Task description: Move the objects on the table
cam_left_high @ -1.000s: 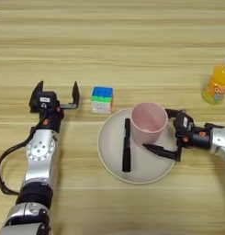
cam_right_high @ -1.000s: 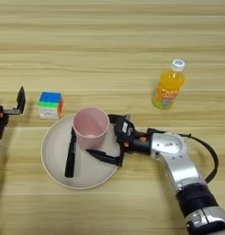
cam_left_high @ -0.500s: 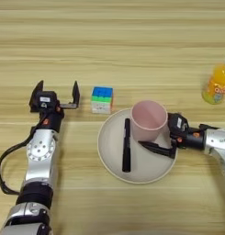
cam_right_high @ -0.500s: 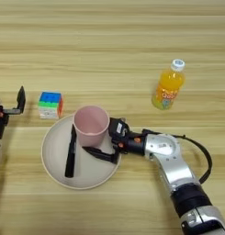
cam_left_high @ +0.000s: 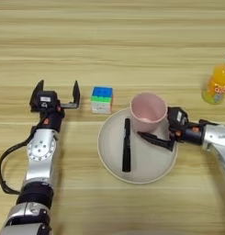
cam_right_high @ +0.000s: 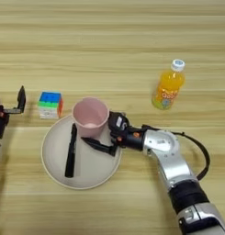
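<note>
The pale pink cup point(cam_left_high: 148, 110) stands upright at the far edge of a round beige plate point(cam_left_high: 153, 166). My right gripper point(cam_right_high: 98, 129) is partly closed on the cup's right front side. One finger point(cam_right_high: 98, 146) lies low over the plate in front of the cup. The other finger point(cam_right_high: 115, 121) is against the cup's right wall. The multicoloured cube point(cam_left_high: 102, 99) sits on the table point(cam_left_high: 114, 41) just left of the plate. The orange-juice bottle point(cam_right_high: 167, 86) stands upright at the far right. My left gripper point(cam_left_high: 57, 93) is parked open, left of the cube, with nothing in it.
A slim black pen point(cam_left_high: 126, 145) lies lengthwise on the plate's left half. My right forearm and its black cable point(cam_right_high: 202, 156) stretch from the plate to the lower right. My left arm point(cam_left_high: 39, 160) runs down the left side.
My right gripper has slid left along the plate toward the cup, and its lower finger now reaches further in front of the cup. The left arm, cube and bottle have not moved.
</note>
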